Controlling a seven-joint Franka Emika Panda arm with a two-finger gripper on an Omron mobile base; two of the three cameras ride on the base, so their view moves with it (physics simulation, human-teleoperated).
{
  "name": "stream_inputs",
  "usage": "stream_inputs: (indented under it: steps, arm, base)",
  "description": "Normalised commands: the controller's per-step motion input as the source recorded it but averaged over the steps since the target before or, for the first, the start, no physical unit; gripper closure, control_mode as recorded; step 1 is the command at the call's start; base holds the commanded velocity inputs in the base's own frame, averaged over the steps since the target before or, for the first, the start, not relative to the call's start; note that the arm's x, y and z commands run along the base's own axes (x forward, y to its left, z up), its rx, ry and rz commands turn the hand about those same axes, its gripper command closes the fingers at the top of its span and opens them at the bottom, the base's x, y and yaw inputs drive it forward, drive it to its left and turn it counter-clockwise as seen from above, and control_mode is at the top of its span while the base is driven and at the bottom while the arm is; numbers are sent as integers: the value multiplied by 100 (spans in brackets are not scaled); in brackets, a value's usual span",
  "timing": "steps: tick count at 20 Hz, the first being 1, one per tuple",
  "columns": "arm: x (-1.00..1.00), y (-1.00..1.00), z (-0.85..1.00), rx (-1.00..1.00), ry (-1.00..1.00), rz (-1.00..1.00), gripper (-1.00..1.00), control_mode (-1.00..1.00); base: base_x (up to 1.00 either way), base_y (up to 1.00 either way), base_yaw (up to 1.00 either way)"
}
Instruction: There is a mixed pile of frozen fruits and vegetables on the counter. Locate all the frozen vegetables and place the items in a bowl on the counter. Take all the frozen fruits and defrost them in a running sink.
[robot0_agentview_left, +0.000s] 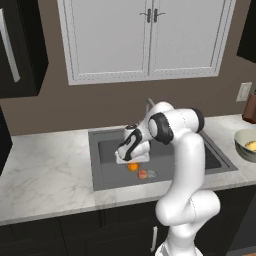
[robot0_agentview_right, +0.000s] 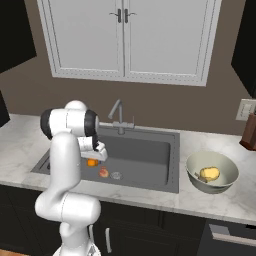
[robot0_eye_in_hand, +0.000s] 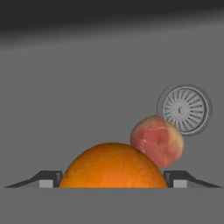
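With the orange ball (robot0_eye_in_hand: 113, 165) sitting at the bottom centre of the hand view, we note it lies directly between the two finger tips (robot0_eye_in_hand: 48, 179), which stand wide on either side of it; whether they touch it we cannot tell. We record the jaws as spread wide. Up and right of it rests the reddish-pink ball (robot0_eye_in_hand: 157, 140), just beside the round metal drain (robot0_eye_in_hand: 183, 109).

From the left base view, both balls lie on the floor of the sink (robot0_agentview_left: 110, 160), centre of frame, the gripper (robot0_agentview_left: 131, 159) reaching down over the orange one. Our arm rises from the lower right, elbow bent high, forearm folding leftward and down into the basin.

At the right of the right base view, the bowl (robot0_agentview_right: 194, 172) stands on the counter (robot0_agentview_right: 210, 202), holding a yellow lumpy piece (robot0_agentview_right: 210, 173).
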Motion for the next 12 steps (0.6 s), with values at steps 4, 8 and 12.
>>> stream_inputs:
  steps: [4, 8, 12]
  arm:
    - [11, 11, -50, 0, 0, 0, 100, -100]
    - [29, 21, -48, 0, 0, 0, 100, -100]
    - [36, 14, -42, 0, -4, 0, 100, -100]
  base:
    - [0, 0, 0]
    - [0, 0, 0]
    - [0, 0, 0]
